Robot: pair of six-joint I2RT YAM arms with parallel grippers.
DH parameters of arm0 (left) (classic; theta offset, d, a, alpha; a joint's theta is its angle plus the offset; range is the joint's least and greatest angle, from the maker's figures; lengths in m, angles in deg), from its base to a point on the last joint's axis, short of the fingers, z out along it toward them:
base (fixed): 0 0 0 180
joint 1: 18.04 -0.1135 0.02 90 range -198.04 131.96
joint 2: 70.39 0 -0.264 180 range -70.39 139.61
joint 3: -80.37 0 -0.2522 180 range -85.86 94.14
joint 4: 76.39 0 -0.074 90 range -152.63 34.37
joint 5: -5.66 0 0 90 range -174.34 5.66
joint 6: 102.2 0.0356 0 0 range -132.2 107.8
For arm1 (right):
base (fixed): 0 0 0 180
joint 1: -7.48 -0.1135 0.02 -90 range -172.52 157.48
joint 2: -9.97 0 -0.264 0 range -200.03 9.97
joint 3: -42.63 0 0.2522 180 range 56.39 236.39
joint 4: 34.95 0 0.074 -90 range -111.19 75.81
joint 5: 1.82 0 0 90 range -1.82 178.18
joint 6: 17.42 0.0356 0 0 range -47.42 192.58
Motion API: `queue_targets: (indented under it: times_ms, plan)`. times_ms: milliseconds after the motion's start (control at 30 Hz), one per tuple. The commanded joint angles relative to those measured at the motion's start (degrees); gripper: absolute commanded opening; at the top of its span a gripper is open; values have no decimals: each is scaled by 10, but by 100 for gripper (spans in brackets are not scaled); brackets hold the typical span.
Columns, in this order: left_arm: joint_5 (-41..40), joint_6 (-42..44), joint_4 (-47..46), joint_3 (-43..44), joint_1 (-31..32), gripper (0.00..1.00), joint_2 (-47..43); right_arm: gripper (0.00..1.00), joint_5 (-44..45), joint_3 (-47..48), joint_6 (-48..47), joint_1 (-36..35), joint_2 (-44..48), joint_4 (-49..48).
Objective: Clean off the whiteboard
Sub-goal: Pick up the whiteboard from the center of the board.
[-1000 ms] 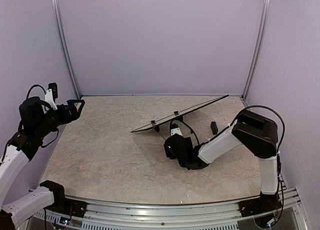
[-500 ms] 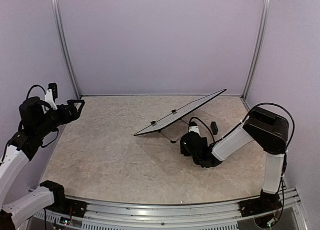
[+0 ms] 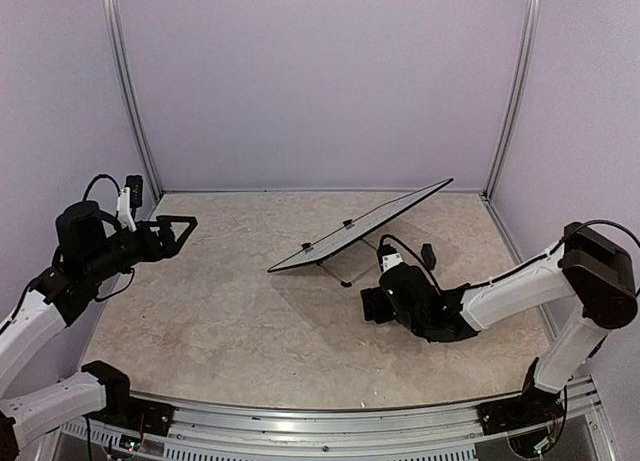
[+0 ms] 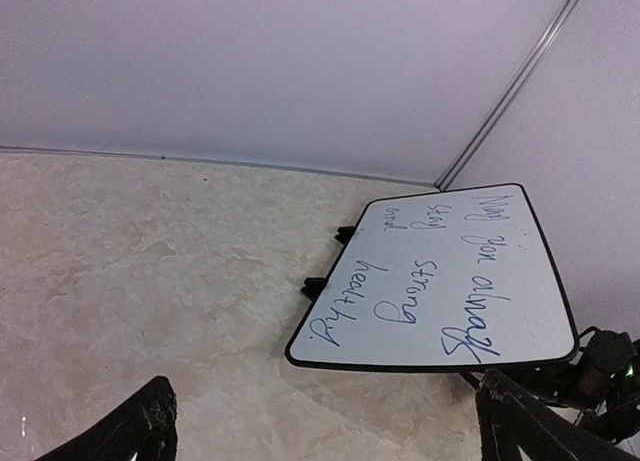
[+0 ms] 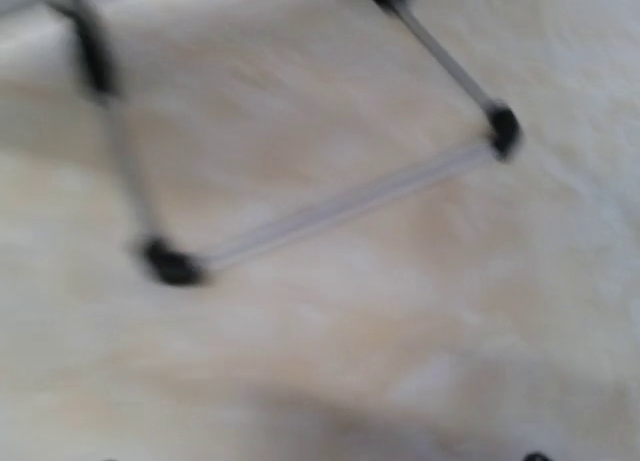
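Note:
The whiteboard [image 3: 365, 224] stands tilted on its wire stand at the right middle of the table, seen nearly edge-on from above. In the left wrist view the whiteboard [image 4: 440, 281] bears blue handwriting. My left gripper [image 3: 185, 228] is open and empty, raised at the left and facing the board; its dark fingertips [image 4: 150, 426] frame the wrist view. My right gripper [image 3: 368, 306] lies low on the table just in front of the stand; its jaws cannot be made out. The blurred right wrist view shows only the stand's wire [image 5: 330, 211] and black feet [image 5: 170, 264].
A small black eraser block [image 3: 428, 254] lies on the table right of the stand, behind my right arm. Lilac walls with metal corner posts [image 3: 513, 91] close in the marbled table [image 3: 220, 301]. A metal rail [image 3: 330, 421] runs along the near edge.
The whiteboard tilted up steeper, then held still. My right gripper slid right, the arm stretching low. My left gripper moved right, toward the board.

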Motion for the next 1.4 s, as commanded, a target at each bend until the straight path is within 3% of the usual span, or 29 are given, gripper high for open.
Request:
queue_targets:
  times_ms: [0, 100, 233, 367, 433, 667, 767, 833, 900, 933, 1067, 1367]
  plan:
    - [-25, 14, -38, -12, 76, 99, -20, 83, -23, -14, 38, -24, 107, 73]
    - [-72, 20, -50, -30, 127, 99, -38, 83, -23, -29, 62, -39, 184, 106]
    - [-146, 29, -131, -75, 215, 99, -33, 83, -18, -46, 86, -58, 265, 141]
    - [-242, 107, -200, -87, 326, 99, 31, 83, -12, -42, 93, -68, 311, 181]
    - [-252, 156, -242, -92, 346, 97, 87, 83, -11, -36, 91, -69, 325, 192]
    - [-249, 327, -433, -134, 336, 90, 257, 84, -12, -33, 68, -70, 389, 234]
    - [-217, 377, -457, -105, 315, 76, 339, 84, -18, -32, 59, -70, 418, 249]
    - [-191, 403, -467, -85, 308, 59, 388, 84, -21, -30, 57, -70, 434, 259]
    - [-166, 414, -493, -81, 295, 51, 411, 93, -29, -27, 56, -70, 444, 268]
    - [-143, 418, -510, -83, 286, 51, 418, 99, -33, -25, 56, -70, 446, 274]
    - [-82, 433, -535, -76, 258, 48, 458, 100, -40, -30, 60, -71, 454, 282]
    - [-46, 483, -547, -25, 256, 43, 558, 99, -35, -28, 64, -71, 467, 296]
